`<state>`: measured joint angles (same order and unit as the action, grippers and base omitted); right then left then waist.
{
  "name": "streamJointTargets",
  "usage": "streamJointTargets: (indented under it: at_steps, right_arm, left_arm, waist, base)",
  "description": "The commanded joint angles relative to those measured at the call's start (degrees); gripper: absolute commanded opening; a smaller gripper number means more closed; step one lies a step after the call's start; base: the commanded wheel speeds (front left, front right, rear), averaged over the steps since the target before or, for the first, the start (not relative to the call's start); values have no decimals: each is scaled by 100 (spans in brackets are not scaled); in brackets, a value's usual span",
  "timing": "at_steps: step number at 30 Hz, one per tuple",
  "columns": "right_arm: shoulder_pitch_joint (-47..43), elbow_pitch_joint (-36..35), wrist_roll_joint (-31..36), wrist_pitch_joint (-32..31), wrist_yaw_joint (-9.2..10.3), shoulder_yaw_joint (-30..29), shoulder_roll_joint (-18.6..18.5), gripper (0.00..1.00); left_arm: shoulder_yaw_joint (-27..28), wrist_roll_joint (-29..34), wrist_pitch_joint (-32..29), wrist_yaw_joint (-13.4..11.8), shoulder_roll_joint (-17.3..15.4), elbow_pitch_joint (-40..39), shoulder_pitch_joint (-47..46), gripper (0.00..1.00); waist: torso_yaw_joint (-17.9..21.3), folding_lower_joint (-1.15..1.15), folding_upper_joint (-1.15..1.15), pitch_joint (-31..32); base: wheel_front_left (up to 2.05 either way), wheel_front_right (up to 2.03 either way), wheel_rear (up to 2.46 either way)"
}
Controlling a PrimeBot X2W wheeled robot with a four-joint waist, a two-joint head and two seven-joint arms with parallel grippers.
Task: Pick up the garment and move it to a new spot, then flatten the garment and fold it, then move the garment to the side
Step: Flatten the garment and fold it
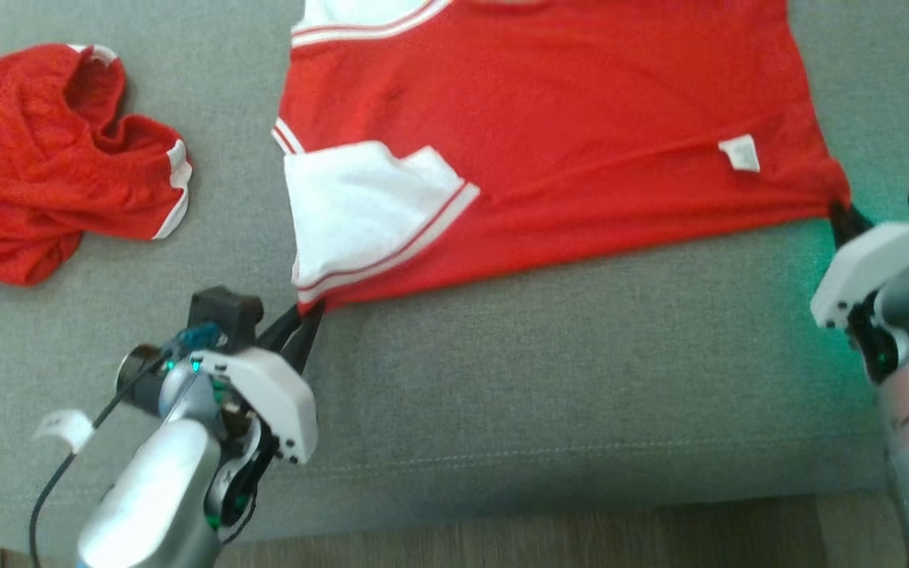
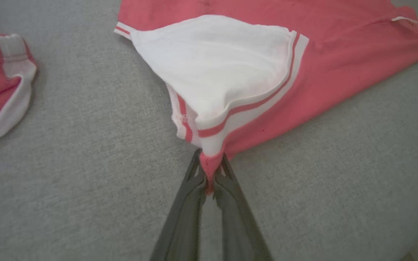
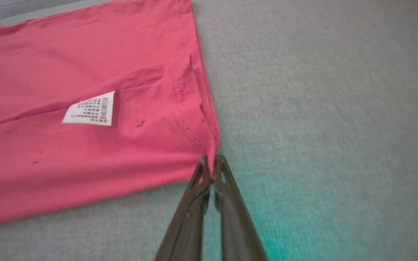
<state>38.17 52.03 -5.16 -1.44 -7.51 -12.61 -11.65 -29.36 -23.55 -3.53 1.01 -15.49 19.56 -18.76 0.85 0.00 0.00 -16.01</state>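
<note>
Garment (image 1: pixel 549 134): lay spread on the grey fabric surface (image 1: pixel 541 379).
Left end effector (image 1: pixel 312 310): pinched the sleeve-side corner.
Right end effector (image 1: pixel 838 210): pinched the hem corner.
Fold: probably needed both corners lifted level, together.

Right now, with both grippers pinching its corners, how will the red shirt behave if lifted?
Probably floppy: the red shirt puckers at the left gripper and right gripper. Likely sags between them; thin cloth, so seemingly light.
</note>
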Motion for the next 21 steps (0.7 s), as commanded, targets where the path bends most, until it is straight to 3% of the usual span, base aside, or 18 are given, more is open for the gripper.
streamJointTargets:
  at_steps: [1,9,20,21]
  right_arm:
    - [-203,-286,-141,17,2,147,-184,0]
    - [-1474,-1372,-807,-459,2,399,-480,0]
    - [-2374,-2580,-737,-1041,2,32,-481,0]
    - [-2413,-2646,-689,-1061,2,-37,-457,59]
  left_arm:
    - [226,-48,0,-8,-238,-219,35,0]
    - [247,-250,-211,-74,-489,-701,700,0]
    - [136,-577,-692,-235,-530,-1363,1477,0]
    - [109,-603,-762,-242,-517,-1381,1499,0]
  waist:
    - [22,0,0,100]
    - [121,0,0,460]
    - [190,0,0,582]
    - [179,0,0,582]
  base:
    - [0,0,0]
    - [0,0,0]
    - [0,0,0]
    - [0,0,0]
